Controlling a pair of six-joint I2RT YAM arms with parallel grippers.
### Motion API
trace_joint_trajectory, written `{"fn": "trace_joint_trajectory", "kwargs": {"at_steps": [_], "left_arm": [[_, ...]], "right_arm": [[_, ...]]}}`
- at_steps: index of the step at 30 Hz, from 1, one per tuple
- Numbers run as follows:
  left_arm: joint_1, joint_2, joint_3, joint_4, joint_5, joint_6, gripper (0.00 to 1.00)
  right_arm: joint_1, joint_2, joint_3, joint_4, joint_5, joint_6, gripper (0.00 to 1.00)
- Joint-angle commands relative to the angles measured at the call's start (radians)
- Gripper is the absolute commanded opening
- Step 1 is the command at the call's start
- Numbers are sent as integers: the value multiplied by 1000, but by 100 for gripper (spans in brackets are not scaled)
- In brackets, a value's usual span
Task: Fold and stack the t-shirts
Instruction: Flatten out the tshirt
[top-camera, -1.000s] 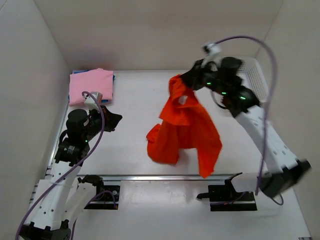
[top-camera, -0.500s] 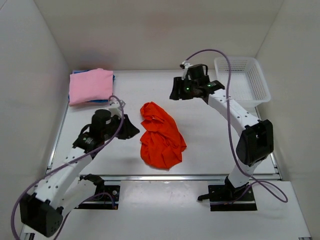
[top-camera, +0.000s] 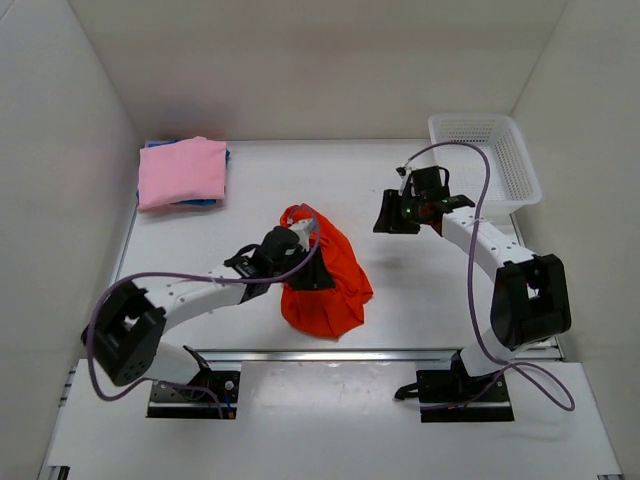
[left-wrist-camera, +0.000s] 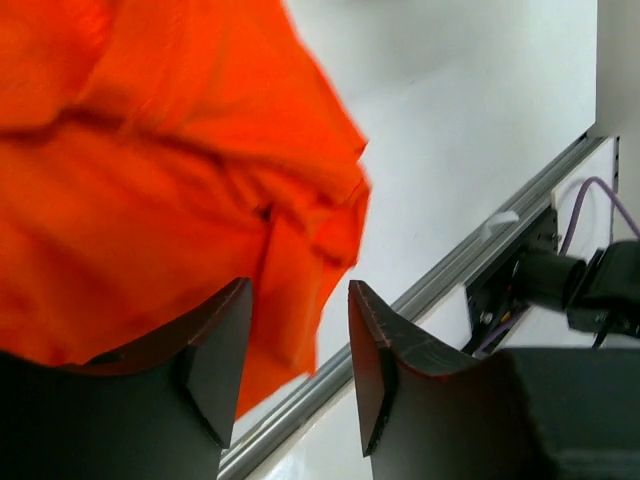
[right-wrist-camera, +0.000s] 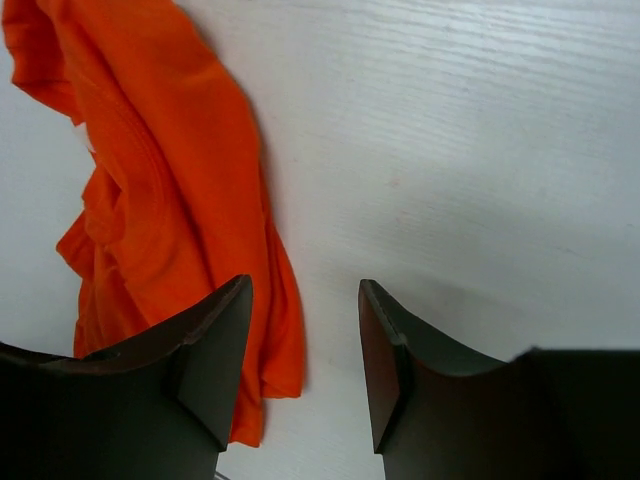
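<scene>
The orange-red t-shirt (top-camera: 325, 280) lies in a crumpled heap near the table's front middle. My left gripper (top-camera: 310, 277) hovers at the heap's left side, open. In the left wrist view the cloth (left-wrist-camera: 150, 170) fills the space beyond the open gripper (left-wrist-camera: 300, 365), with nothing pinched. My right gripper (top-camera: 388, 218) stands open over bare table to the right of the heap. The right wrist view shows the shirt (right-wrist-camera: 150, 200) to the left of the open gripper (right-wrist-camera: 305, 350). The pink t-shirt (top-camera: 182, 172) lies folded at the back left on the blue one (top-camera: 207, 202).
A white mesh basket (top-camera: 520, 160) stands at the back right corner. A metal rail (top-camera: 330, 353) runs along the table's near edge, close to the orange heap, and shows as the rail (left-wrist-camera: 450, 270) in the left wrist view. White walls enclose the table.
The right gripper let go of the orange shirt it held up; the shirt dropped into a heap. The right arm drew back right; the left arm reached over and opened.
</scene>
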Motion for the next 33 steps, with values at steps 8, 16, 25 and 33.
{"fn": "trace_joint_trajectory", "kwargs": {"at_steps": [8, 16, 25, 33], "left_arm": [[-94, 222, 128, 198, -99, -215, 56], [-96, 316, 159, 193, -113, -264, 55], [-96, 403, 219, 197, -141, -300, 39], [-41, 307, 294, 138, -90, -284, 0]], "right_arm": [[-109, -94, -114, 147, -86, 6, 43], [-169, -125, -153, 181, -152, 4, 44], [-204, -171, -225, 207, -206, 1, 42], [-213, -220, -306, 206, -223, -8, 42]]}}
